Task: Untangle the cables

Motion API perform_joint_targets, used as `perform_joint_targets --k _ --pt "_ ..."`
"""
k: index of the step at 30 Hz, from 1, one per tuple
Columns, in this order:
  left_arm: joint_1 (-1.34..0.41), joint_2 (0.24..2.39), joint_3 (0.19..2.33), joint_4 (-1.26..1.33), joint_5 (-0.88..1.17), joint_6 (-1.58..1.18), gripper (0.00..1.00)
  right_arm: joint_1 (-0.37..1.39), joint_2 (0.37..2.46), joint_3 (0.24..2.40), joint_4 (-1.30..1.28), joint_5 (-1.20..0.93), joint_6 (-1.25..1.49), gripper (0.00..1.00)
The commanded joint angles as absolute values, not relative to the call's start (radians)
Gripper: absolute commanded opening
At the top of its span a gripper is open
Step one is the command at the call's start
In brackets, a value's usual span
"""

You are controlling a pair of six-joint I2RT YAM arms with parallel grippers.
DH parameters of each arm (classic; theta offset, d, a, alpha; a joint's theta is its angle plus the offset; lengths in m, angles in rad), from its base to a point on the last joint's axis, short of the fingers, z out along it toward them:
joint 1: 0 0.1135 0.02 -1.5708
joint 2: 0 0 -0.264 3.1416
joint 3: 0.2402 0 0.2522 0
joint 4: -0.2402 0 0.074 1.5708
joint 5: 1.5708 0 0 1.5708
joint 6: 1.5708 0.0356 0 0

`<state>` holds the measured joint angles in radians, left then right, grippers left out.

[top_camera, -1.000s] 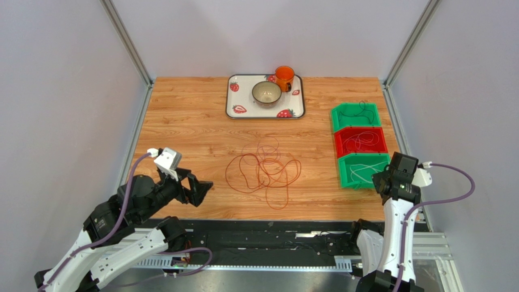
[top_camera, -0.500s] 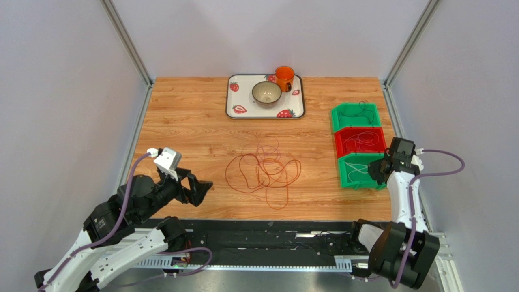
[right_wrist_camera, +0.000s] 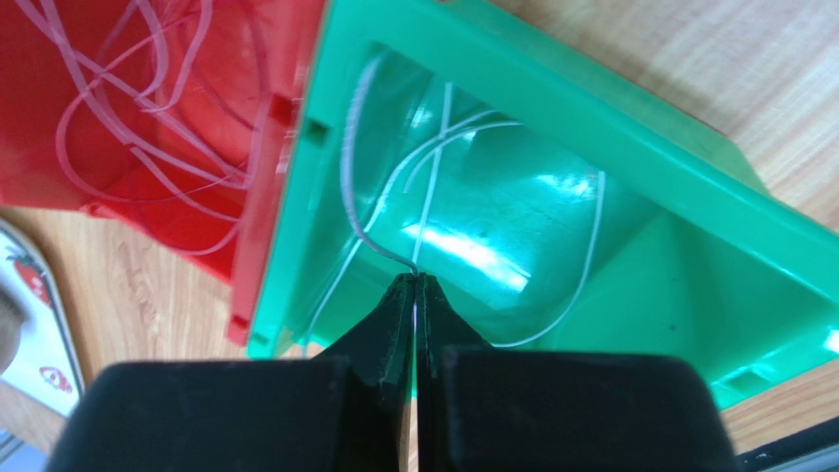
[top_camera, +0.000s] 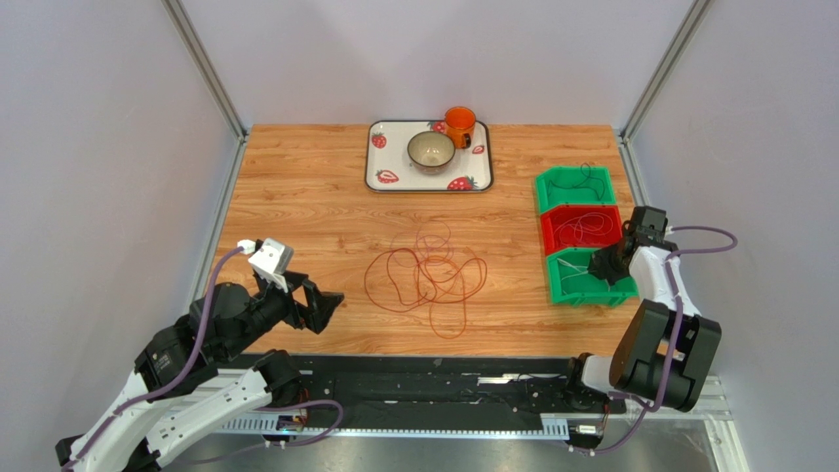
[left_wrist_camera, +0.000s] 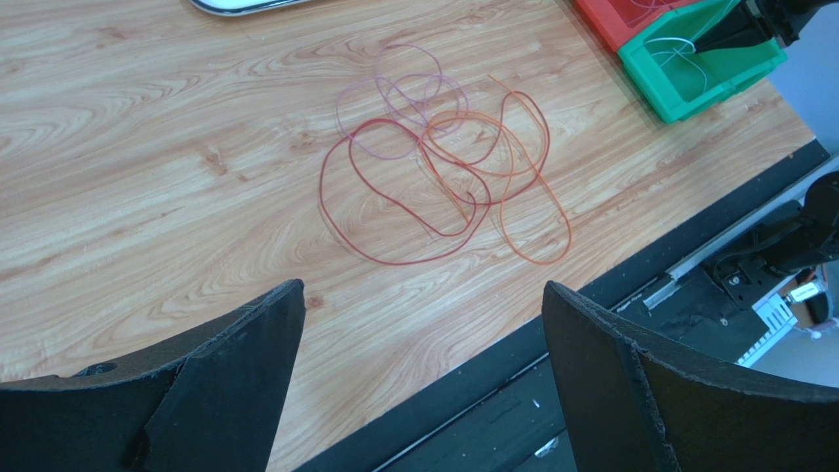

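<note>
A tangle of thin red, orange and pale pink cables [top_camera: 430, 280] lies in loose loops on the middle of the wooden table, also seen in the left wrist view [left_wrist_camera: 440, 157]. My left gripper [top_camera: 330, 308] hovers to the tangle's left near the front edge, open and holding nothing [left_wrist_camera: 421, 287]. My right gripper [top_camera: 598, 266] is over the near green bin [top_camera: 566, 291]. In the right wrist view its fingertips [right_wrist_camera: 415, 276] are shut on a thin white cable [right_wrist_camera: 344, 177] that curves up inside that bin. More white strands lie on the bin floor.
A red bin [top_camera: 545, 233] with pale wires and a far green bin [top_camera: 551, 182] with a dark wire stand behind the near one. A strawberry tray [top_camera: 374, 167] at the back holds a bowl [top_camera: 431, 150] and an orange mug [top_camera: 459, 125]. A black rail runs along the front edge.
My right arm has folded down and its gripper has moved back and left, from the bin's near corner to over the near green bin. The left arm and the tangle have not moved.
</note>
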<state>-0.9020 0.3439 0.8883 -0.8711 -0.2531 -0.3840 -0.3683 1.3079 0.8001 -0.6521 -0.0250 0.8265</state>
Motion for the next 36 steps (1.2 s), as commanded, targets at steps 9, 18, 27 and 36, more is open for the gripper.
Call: perform_joint_targets --k 9,18,27,36 --pt "-0.905 0.327 0.885 -0.854 -0.268 -0.387 0.98 -0.374 1.121 0.893 -0.75 -0.124 0.775 0.36" --pt "-0.905 0.314 0.885 -0.853 -0.267 -0.385 0.98 -0.374 1.022 0.969 -0.923 -0.155 0.735 0.4" --pt "-0.905 0.31 0.884 -0.851 -0.264 -0.383 0.98 -0.376 0.897 1.097 -1.04 -0.081 0.703 0.43" --pt "-0.905 0.333 0.879 -0.848 -0.265 -0.383 0.98 -0.35 0.847 1.002 -0.862 -0.313 0.623 0.32"
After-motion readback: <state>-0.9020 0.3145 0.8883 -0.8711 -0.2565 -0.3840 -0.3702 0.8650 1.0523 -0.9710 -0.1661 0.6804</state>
